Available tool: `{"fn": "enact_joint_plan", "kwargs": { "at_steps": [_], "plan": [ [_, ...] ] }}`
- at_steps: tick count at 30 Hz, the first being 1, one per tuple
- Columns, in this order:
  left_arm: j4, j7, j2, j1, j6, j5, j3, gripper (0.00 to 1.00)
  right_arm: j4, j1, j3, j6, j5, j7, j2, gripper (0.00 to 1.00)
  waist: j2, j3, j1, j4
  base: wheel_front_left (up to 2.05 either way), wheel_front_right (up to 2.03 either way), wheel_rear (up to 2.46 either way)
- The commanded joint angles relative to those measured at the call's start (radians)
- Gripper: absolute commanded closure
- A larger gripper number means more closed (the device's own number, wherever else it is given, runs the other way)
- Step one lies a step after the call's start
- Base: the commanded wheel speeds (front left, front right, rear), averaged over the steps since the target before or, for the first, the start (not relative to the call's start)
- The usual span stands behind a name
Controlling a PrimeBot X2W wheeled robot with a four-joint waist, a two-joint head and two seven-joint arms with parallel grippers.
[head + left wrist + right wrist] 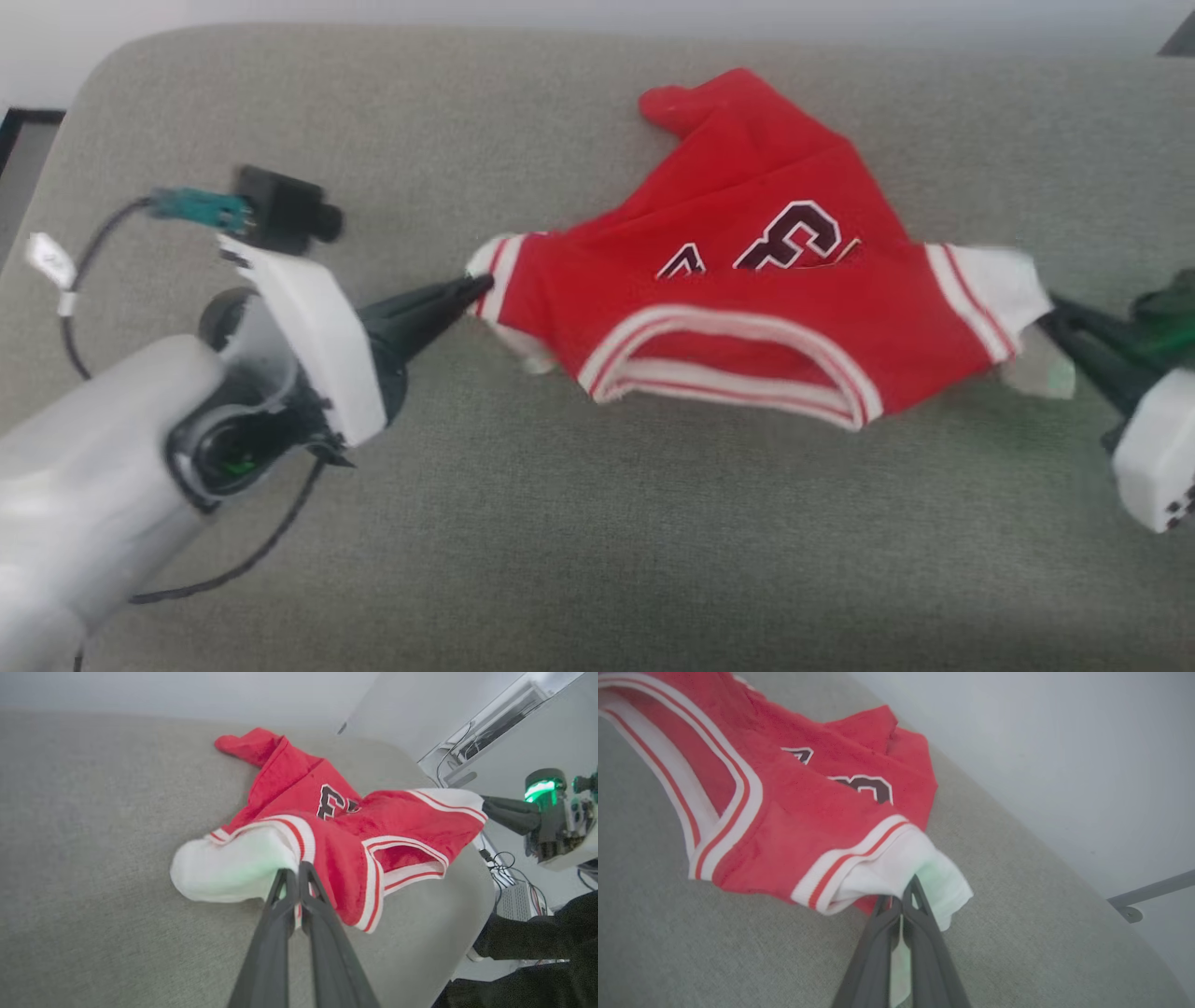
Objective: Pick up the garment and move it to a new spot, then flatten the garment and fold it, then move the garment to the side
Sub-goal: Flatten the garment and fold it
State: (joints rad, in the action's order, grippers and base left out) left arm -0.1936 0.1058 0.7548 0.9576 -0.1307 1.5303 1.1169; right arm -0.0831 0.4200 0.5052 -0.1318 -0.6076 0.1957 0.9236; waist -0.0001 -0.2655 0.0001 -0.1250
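The garment (747,308) is hanging over the grey cloth-covered table (597,541), from about its middle toward the right edge and nearer the far edge than the near one; it is being held stretched between the two pincers, with its striped collar (738,373) facing the near edge and a crumpled red corner (677,105) pointing at the far edge; the dark, white-outlined lettering (794,238) is showing only in part, since folds are hiding the rest.

The left pincer (474,287) is reaching in from the left side of the table and is clenched on the white left sleeve (495,257); in the left wrist view its two dark fingers (280,914) are lying pressed together with their tips (293,873) biting into the sleeve (224,872) just beside the red-and-white trim; the sleeve is bulging out to one side of the tips, well above the table.

The right pincer (1053,315) is coming in from the right edge and is likewise clamped on the other white sleeve (1004,280); in the right wrist view its tips (910,886) are closing on the sleeve's open end (896,868), and a flap of white cloth is hanging past them toward the table; the same pincer (488,805) is appearing in the left wrist view at the far end of the garment (327,826), touching that sleeve.

The cloth along the collar side is looking well raised and taut, casting a shadow beneath it, while the far part of the garment (794,826) is resting bunched on the table.
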Motion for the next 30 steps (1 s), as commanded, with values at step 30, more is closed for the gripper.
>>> {"fn": "enact_joint_plan", "kwargs": {
  "at_steps": [30],
  "plan": [
    [-0.819,-0.371,-0.295,0.914,0.011,-0.182,-0.375,1.00,0.814,1.222,-0.333,0.002,0.206,-0.208,-0.605,1.00,0.0001,-0.235,-0.0001,0.084,0.00,0.00,0.00]
  ]
}}
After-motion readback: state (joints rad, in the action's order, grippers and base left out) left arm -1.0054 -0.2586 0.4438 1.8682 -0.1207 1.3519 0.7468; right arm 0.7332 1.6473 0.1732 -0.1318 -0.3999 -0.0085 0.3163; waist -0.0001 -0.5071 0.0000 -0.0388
